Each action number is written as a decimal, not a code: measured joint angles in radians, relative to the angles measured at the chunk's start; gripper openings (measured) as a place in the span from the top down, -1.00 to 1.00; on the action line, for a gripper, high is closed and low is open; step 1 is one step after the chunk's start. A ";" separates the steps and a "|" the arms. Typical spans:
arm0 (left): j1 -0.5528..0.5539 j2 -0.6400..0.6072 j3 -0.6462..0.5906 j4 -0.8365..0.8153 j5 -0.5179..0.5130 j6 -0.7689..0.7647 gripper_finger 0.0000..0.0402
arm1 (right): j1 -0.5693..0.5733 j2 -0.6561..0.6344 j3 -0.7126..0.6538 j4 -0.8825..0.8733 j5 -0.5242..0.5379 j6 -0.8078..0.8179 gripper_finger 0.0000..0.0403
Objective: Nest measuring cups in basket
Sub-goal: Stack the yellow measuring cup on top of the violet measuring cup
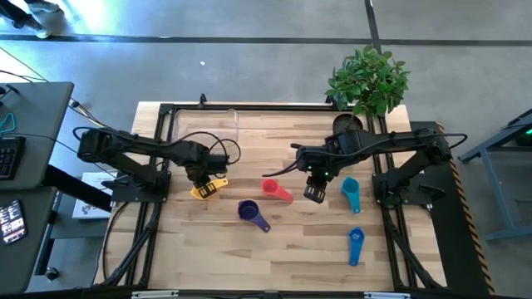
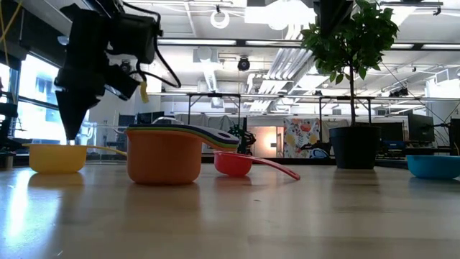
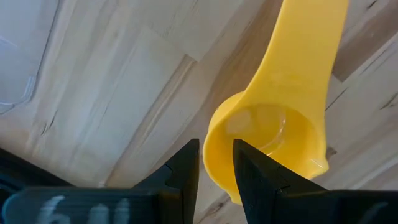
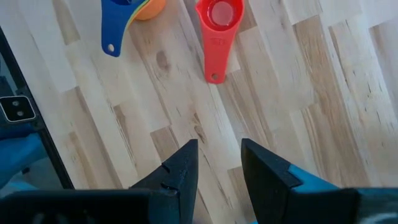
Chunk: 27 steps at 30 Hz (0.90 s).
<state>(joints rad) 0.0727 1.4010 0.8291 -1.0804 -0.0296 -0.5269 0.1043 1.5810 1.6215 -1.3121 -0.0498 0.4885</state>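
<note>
Your yellow measuring cup (image 1: 205,189) lies on the worktop (image 1: 283,249) toward its left side, near the clear basket (image 1: 204,124), which sits at the far left corner, apart from all the cups. The left end effector (image 1: 197,177) is right over that cup: in the left wrist view its two dark fingers (image 3: 186,168) straddle the near rim of the yellow bowl (image 3: 267,146), one finger outside the wall and one inside, with only a narrow gap between them, so they stand nearly closed around the rim; you cannot tell whether they are pressing it. In the low view the same end effector (image 2: 72,126) points down into the yellow cup (image 2: 57,157). Nearer the middle you have a stack of nested cups (image 1: 252,213), purple on top from above, orange at the bottom with several coloured handles fanned out in the low view (image 2: 167,153). Just beside it lies the red cup (image 1: 277,190), handle pointing toward the right arm. The right end effector (image 1: 315,193) hangs above bare wood between the red cup and the teal cup (image 1: 351,193), its fingers (image 4: 180,168) slightly apart and holding nothing. The blue cup (image 1: 356,244) lies nearer the front edge on the right. A potted plant (image 1: 368,80) stands at the far right corner.
</note>
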 joint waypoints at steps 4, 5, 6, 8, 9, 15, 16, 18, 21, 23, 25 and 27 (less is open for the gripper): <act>0.000 0.025 0.000 0.001 0.000 0.008 0.55 | 0.000 0.000 0.000 0.000 0.000 0.000 0.44; 0.000 0.031 0.000 0.003 0.000 0.013 0.55 | 0.000 0.000 0.000 0.000 0.000 0.000 0.44; 0.000 0.035 0.000 0.003 0.000 0.019 0.55 | 0.000 0.000 0.000 0.000 0.000 0.000 0.44; 0.000 0.047 0.000 0.004 0.000 0.032 0.55 | 0.000 0.000 0.000 0.000 0.000 0.000 0.44; 0.000 0.055 0.000 0.005 0.000 0.033 0.55 | 0.000 0.000 0.000 0.000 0.000 0.000 0.44; 0.001 0.111 0.000 0.014 0.000 0.034 0.55 | 0.000 0.000 0.000 0.000 0.000 0.000 0.44; 0.001 0.120 0.000 0.020 0.000 0.034 0.55 | 0.000 0.000 0.000 0.000 0.000 0.000 0.44; 0.001 0.129 0.000 0.037 -0.001 0.034 0.55 | 0.000 0.000 0.000 0.000 0.000 0.000 0.44; 0.001 0.129 0.000 0.053 -0.001 0.034 0.57 | 0.000 0.000 0.000 0.000 0.000 0.000 0.44; 0.001 0.124 0.000 0.055 -0.002 0.034 0.61 | 0.000 0.000 0.000 0.000 0.000 0.000 0.44; 0.001 0.122 0.000 0.055 -0.003 0.036 0.70 | 0.000 0.000 0.000 0.000 0.000 0.000 0.44; 0.001 0.124 0.000 0.055 -0.003 0.049 0.81 | 0.000 0.000 0.000 0.003 0.000 0.000 0.44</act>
<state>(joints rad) 0.0734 1.5246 0.8291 -1.0253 -0.0330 -0.4774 0.1047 1.5810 1.6215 -1.3095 -0.0494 0.4885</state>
